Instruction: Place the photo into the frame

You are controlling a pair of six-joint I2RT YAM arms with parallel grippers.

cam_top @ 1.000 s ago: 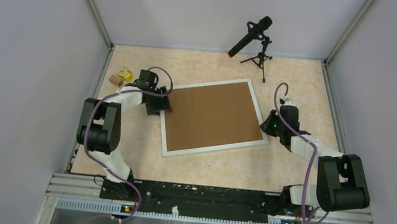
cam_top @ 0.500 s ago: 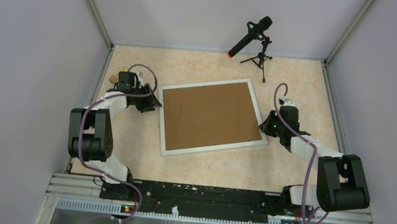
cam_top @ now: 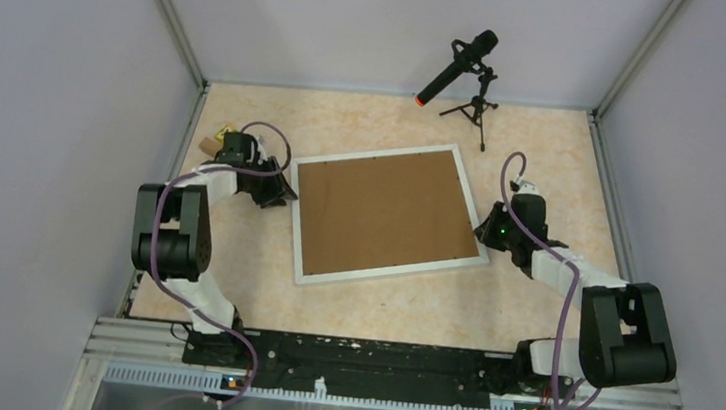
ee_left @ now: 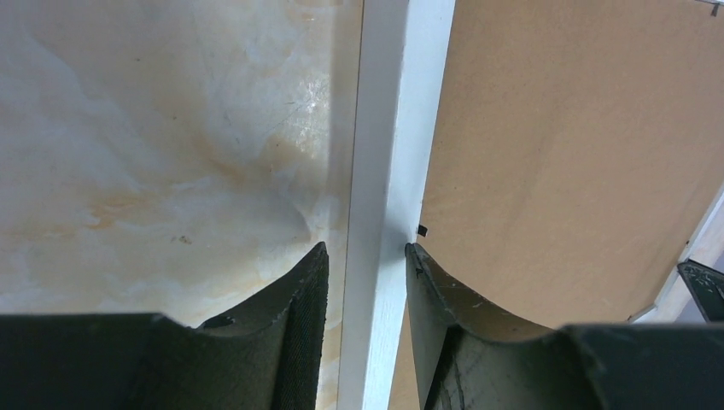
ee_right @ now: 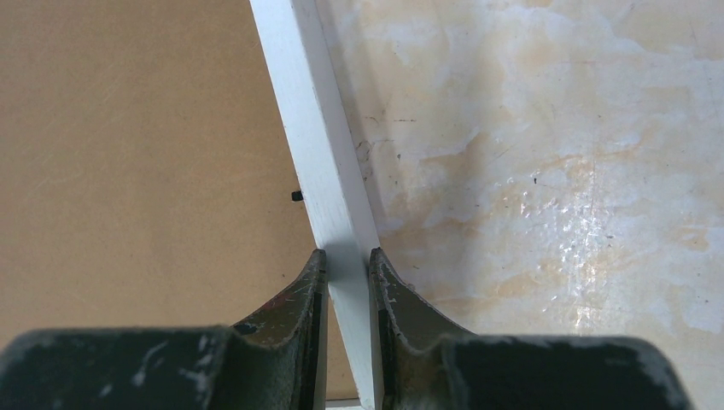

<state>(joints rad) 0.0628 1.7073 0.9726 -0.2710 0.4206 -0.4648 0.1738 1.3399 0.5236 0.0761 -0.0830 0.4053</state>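
The frame lies face down in the middle of the table, with thin white moulding around a brown backing board. The photo is out of view. My left gripper is at the frame's left edge. In the left wrist view it is open, its fingers on either side of the moulding, with a gap on the outer side. My right gripper is at the frame's right edge. In the right wrist view it is shut on the moulding.
A black microphone on a small tripod stands at the back, just beyond the frame's far corner. A small brown object lies at the far left behind my left arm. Grey walls enclose the table on three sides.
My left gripper has drawn back leftward off the frame's left side and now sits at its edge. The left elbow has swung left. The right arm has not moved.
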